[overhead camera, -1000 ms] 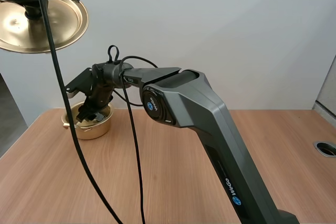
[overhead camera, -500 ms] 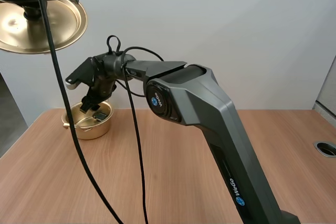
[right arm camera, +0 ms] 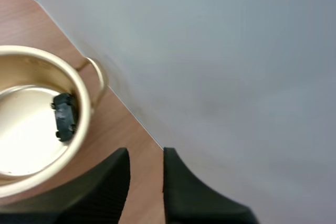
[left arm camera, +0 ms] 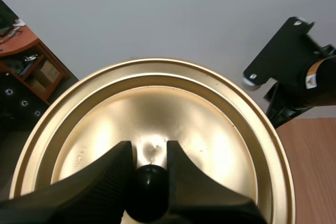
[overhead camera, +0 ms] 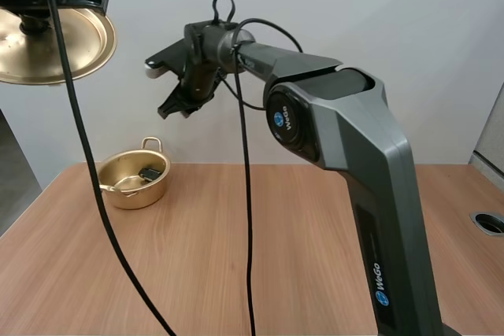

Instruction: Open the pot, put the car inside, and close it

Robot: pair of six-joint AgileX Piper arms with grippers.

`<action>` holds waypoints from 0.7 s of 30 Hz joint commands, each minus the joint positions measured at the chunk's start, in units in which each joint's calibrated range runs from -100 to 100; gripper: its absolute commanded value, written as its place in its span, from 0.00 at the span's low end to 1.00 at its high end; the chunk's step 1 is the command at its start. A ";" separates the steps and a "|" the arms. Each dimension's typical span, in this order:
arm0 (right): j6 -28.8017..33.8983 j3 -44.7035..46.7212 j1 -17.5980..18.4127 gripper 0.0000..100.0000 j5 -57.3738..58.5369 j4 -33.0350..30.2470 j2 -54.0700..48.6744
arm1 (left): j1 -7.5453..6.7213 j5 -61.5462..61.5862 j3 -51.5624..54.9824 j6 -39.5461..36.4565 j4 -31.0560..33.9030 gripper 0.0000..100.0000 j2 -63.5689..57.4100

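Pot [overhead camera: 134,194] stands uncovered near the far left corner of the desk [overhead camera: 260,257], and the small dark car [overhead camera: 148,172] lies inside it, close to the wall. High up and to the left of the pot, the left gripper [left arm camera: 148,153] holds the lid [left arm camera: 210,129], fingers pinching its black knob [left arm camera: 148,195]. The right gripper [overhead camera: 175,106] hangs in the air up and to the right of the pot, fingers slightly spread with nothing between them.

The right arm [overhead camera: 346,139] is a dark grey angular shell with round blue badges [overhead camera: 284,119], white lettering [overhead camera: 379,279] and black jaws.
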 commanded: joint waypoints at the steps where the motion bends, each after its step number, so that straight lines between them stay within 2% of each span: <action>1: 3.26 -0.06 -3.05 0.00 9.84 1.42 -0.77 | -0.02 0.15 1.62 0.01 -0.60 0.00 3.23; 5: -1.06 0.68 -7.05 0.00 20.84 11.85 -3.33 | -0.02 0.15 7.14 0.01 -1.65 0.00 7.85; 9: -5.31 0.85 -10.71 0.00 20.84 25.93 -7.10 | -0.02 -7.12 13.69 0.09 -3.09 0.00 12.28; 11: -5.98 1.29 -12.07 0.00 20.84 30.86 -9.37 | -0.02 -12.69 16.85 0.52 -3.88 0.00 14.49; 14: -6.47 2.98 -12.74 0.00 20.84 32.79 -14.32 | -0.02 -21.84 19.75 1.41 -4.76 0.00 17.58; 21: -6.47 11.61 -12.74 0.00 20.84 32.86 -26.82 | -0.02 -38.82 20.89 1.53 -4.76 0.00 25.00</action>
